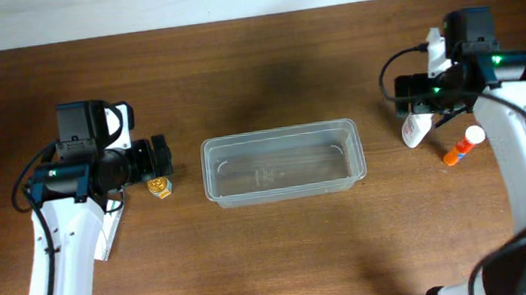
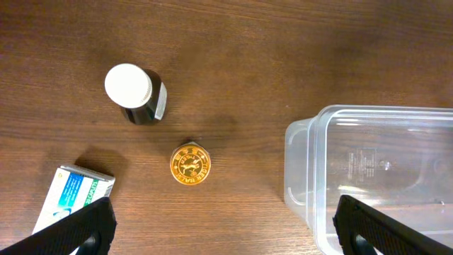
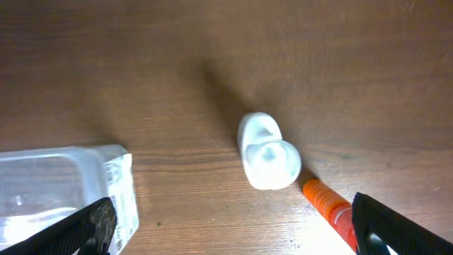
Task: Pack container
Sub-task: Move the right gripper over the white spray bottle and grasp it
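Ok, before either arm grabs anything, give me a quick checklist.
1. Container empty, no lid on: ok.
2. Left gripper open: ok.
3. Gold-lidded tin upright, ahead of it, inside its span: ok.
4. Right gripper open: ok.
5. White tube clear of the orange glue stick: cannot tell, they lie very close.

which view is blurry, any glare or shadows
Right wrist: soft all over, the white tube and orange stick smeared. Left wrist: sharp, embossing on the gold tin distinct. Overhead: dim shadow patch beyond the container, faint sheen on its rim.
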You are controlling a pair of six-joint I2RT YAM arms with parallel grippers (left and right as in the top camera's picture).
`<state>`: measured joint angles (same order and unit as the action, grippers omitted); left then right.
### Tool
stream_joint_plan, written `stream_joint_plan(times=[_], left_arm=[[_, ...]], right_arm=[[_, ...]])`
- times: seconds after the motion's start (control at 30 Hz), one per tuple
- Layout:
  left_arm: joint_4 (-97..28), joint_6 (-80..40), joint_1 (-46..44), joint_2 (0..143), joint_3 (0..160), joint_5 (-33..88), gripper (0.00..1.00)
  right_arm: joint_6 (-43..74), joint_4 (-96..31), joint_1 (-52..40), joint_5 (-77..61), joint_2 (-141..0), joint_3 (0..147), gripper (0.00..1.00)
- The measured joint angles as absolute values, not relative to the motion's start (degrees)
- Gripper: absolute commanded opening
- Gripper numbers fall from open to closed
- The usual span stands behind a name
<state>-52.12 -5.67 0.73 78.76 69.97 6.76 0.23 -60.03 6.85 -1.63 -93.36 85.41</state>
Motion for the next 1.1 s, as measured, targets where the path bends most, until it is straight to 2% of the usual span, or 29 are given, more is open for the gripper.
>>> stream_joint_plan(times=[0.17,0.4,0.53,0.73,0.93,1.1], left_arm=[[-51.3,-5.7,0.7,78.8,70.0,6.9,0.99],[-51.2,-5.7,0.7,78.8,70.0,6.9,0.99],[-51.2,-5.7,0.7,78.8,70.0,6.9,0.99],[-51.2,-5.7,0.7,78.8,70.0,6.9,0.99],[-51.2,-5.7,0.7,78.8,70.0,6.9,0.99],[-51.2,-5.7,0.7,78.8,70.0,6.9,0.99]], right_arm=[[0.1,-60.0,10.9,-2.9,-97.1,85.4,0.99],[-0.9,-59.3,11.4,-3.6,-100.4,85.4,0.99],[-1.4,-58.2,11.4,-3.8,-102.3,85.4,0.93],[-1.8,-57.5,11.4,-4.0,-104.2,85.4,0.74],[-1.7,-55.8,11.4,-4.0,-104.5,85.4,0.63],[-1.8,-55.0,11.4,-4.0,-104.5,85.4,0.45]])
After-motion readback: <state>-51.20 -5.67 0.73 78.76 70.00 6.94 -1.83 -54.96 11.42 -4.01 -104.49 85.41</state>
